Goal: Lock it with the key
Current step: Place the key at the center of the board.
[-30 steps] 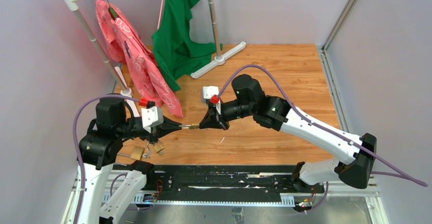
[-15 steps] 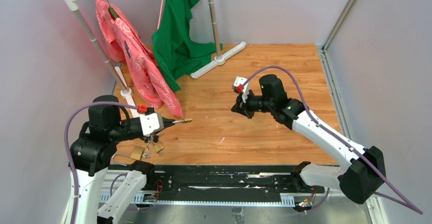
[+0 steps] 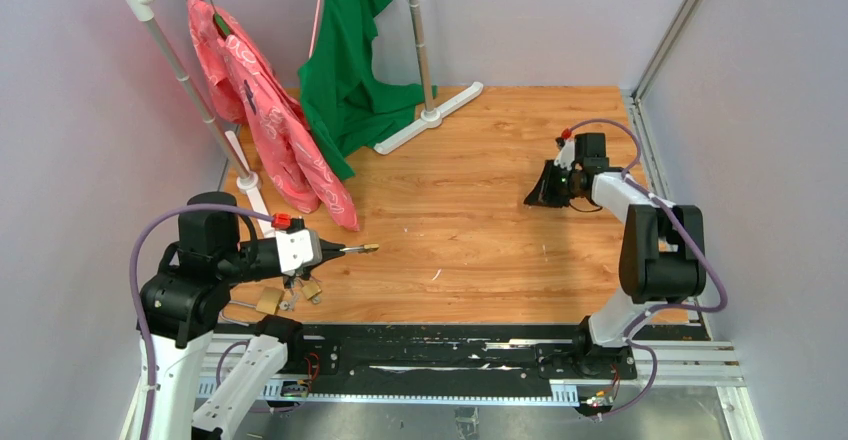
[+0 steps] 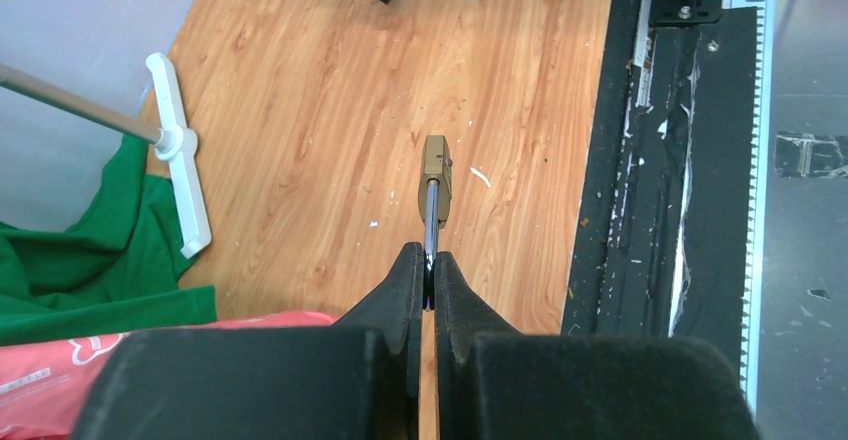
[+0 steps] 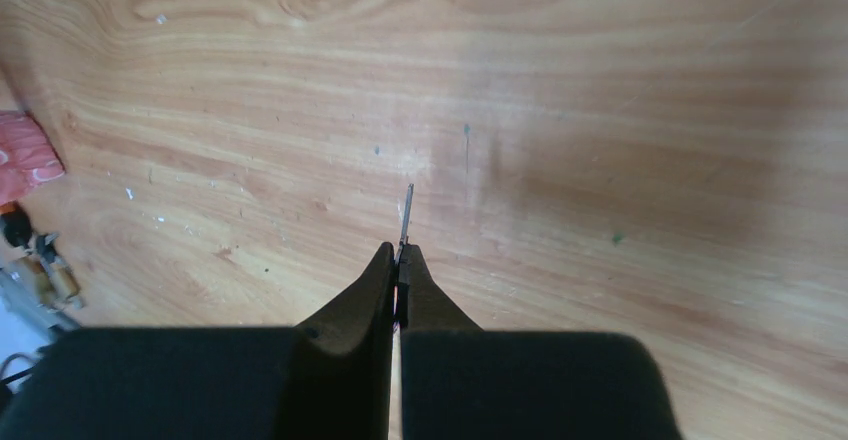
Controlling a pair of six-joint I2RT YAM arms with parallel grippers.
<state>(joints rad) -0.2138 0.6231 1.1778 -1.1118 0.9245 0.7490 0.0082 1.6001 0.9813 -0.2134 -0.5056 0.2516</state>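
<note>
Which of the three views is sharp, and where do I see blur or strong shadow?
Top external: sharp, even light. Left wrist: the padlock and wooden table are sharp, while the left gripper is dark and soft near the lens. Right wrist: the wood grain looks smeared, the right gripper is nearly black, and the key is thin but visible.

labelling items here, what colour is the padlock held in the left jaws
Brass-gold body with a silver shackle; the padlock shows best in the left wrist view.
</note>
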